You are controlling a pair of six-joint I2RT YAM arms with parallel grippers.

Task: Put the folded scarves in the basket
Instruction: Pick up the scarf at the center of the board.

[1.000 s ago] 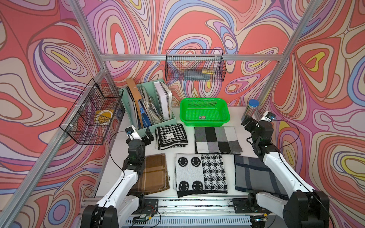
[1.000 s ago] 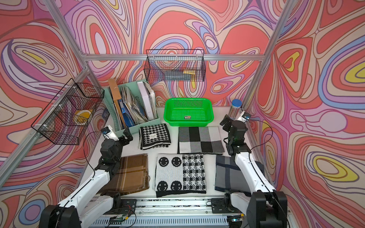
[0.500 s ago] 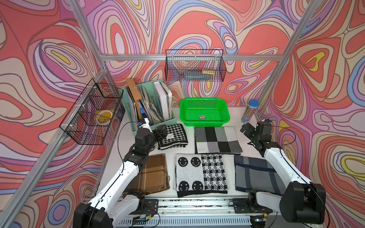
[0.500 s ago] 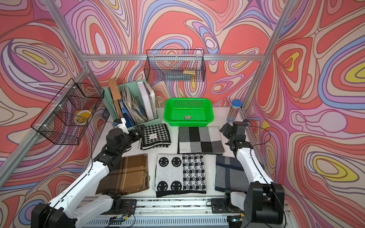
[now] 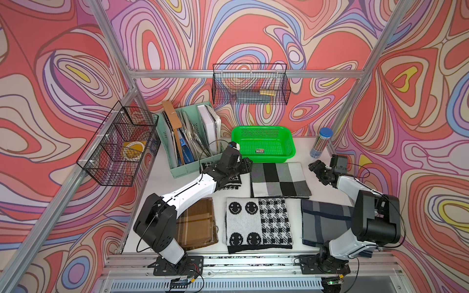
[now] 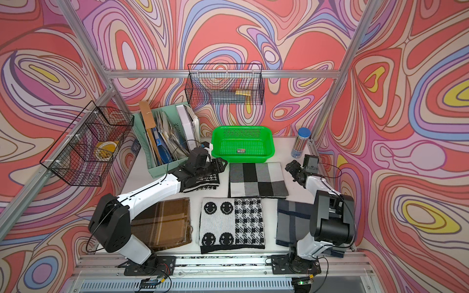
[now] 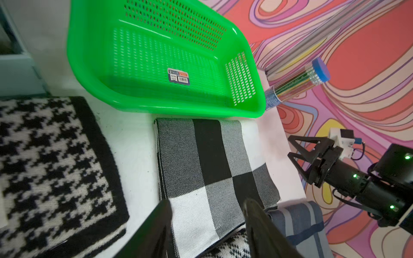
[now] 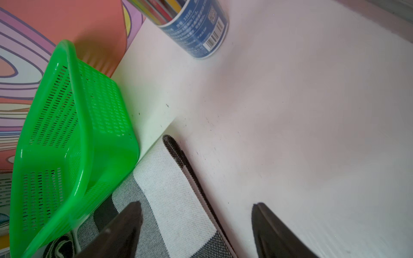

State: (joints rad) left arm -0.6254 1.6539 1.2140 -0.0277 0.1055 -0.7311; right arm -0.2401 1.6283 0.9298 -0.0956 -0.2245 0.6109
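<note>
On the left, beside the file rack [image 5: 187, 168], a small houndstooth scarf [image 7: 51, 160] lies under the left arm and looks to be no part of this step. The left gripper [image 5: 245, 165] hangs by the left edge of the checked scarf [image 5: 278, 180], jaws moderately apart and holding nothing. In the left wrist view the cloth shows in the gap between them, though I cannot tell whether they touch it. The checked scarf lies folded flat on the table [image 5: 165, 182], just in front of the green basket [image 5: 264, 159], its far edge almost at the basket's front wall. The basket holds only a sticker. At the scarf's right edge the right gripper [image 7: 291, 146] stands wide and empty, one jaw above the cloth and one above bare table, astride the stacked edge. The step in hand looks like a two-armed pinch at opposite edges. To do it well, each lower jaw should slide under all the layers before closing, so the fold does not peel open. Both sides should then rise together, level, clear the front rim, and travel the short way back. The right arm should keep off the pencil tube [image 5: 321, 143] standing just beyond it.
</note>
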